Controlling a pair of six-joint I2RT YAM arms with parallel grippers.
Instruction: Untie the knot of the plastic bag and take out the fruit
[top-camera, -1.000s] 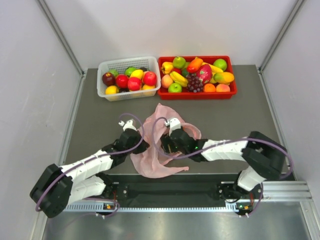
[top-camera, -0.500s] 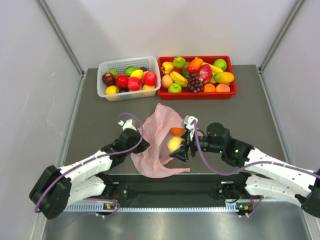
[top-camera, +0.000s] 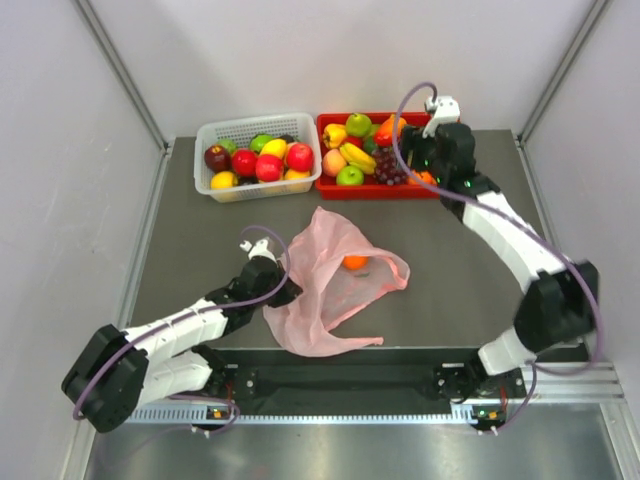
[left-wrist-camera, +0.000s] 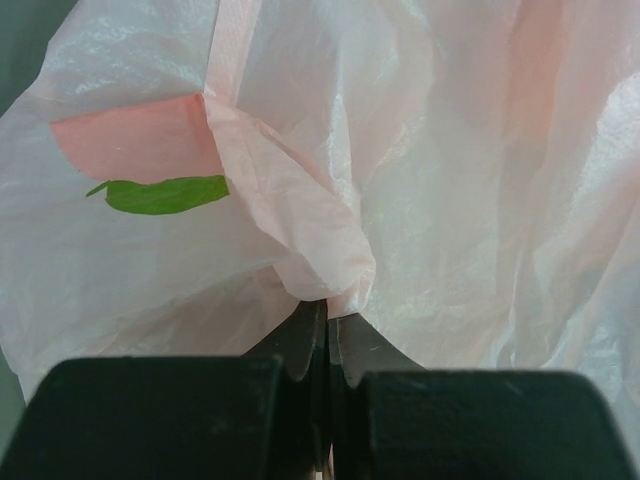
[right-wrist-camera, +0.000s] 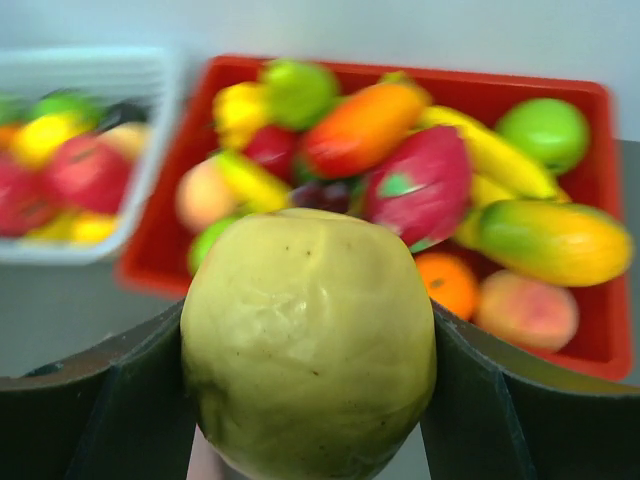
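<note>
Pink, thin and probably slippery, the plastic bag lies slack near the near edge of the counter, one fold pinched in the closed left tool, while the right tool grips a smooth, firm-looking yellow-green fruit at its sides above the far edge.

The plastic bag, thin, crinkled, translucent pink, lies slumped on the worktop by the middle of its near edge, mouth gaping toward the right. The left gripper pinches one fold. An orange fruit sits in the mouth. A yellow-green fruit is clamped in the right gripper, near the far edge.
</note>
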